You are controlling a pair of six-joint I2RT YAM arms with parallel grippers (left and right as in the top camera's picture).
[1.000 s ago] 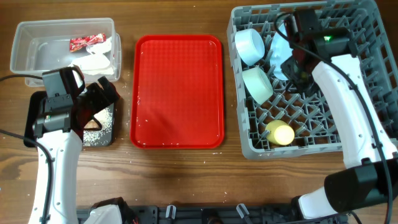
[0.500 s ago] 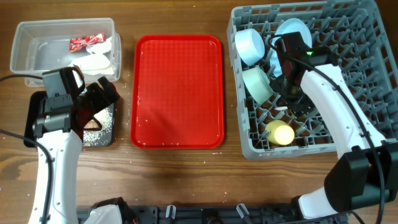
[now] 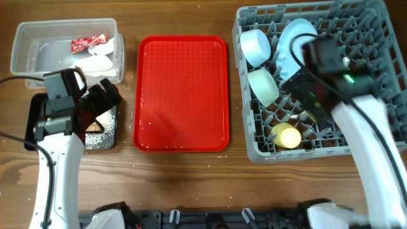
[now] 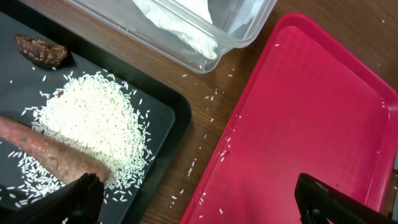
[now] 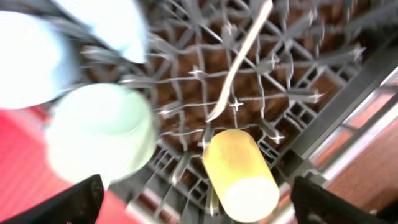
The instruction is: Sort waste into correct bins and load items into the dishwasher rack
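The grey dishwasher rack (image 3: 375,38) at the right holds two light-blue bowls (image 3: 255,46) (image 3: 263,86), the blue plate (image 3: 294,37) and the yellow cup (image 3: 287,136) lying on its side. My right gripper (image 5: 199,208) hangs open above the cup (image 5: 239,171), holding nothing. The white spoon (image 5: 239,62) lies loose on the rack grid beyond it. My left gripper (image 4: 202,205) is open and empty, straddling the edge of the black tray (image 4: 161,118). That tray holds rice (image 4: 99,124), a carrot-like stick (image 4: 50,152) and a dark scrap (image 4: 40,50). The clear tub (image 3: 38,51) holds a red wrapper (image 3: 89,42) and white paper (image 3: 102,63).
The flat red serving tray (image 3: 182,92) lies between the bins and the rack, with a few rice grains on it. More loose grains dot the wood (image 4: 205,112) between the black tray and the red tray. The rack's upright pegs are below my right gripper.
My right gripper has opened and let go of the spoon, which now lies in the rack. That arm came from the rack's back toward the cup. The left arm is still.
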